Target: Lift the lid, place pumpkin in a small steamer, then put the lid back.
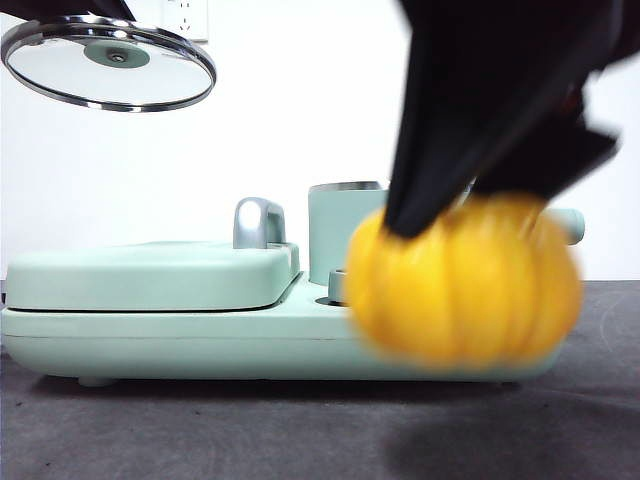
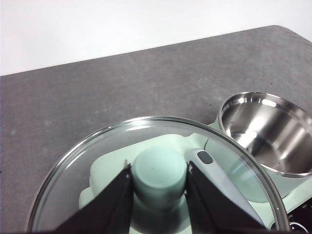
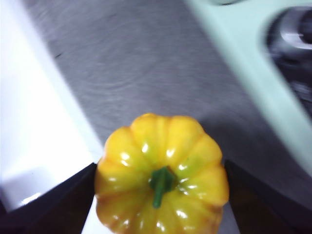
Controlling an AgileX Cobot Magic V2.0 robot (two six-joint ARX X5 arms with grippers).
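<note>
pumpkin point(image 3: 162, 182) between right tool point(image 3: 161, 195) jaws, airborne

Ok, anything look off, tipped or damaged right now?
Nothing stands out. The left gripper holds the lid aloft, tilted; the right gripper carries the pumpkin clear of the table; the small steamer sits open and upright.

Yellow-orange ribbed pumpkin point(image 3: 162, 175); mint green steamer point(image 1: 345, 232).
</note>
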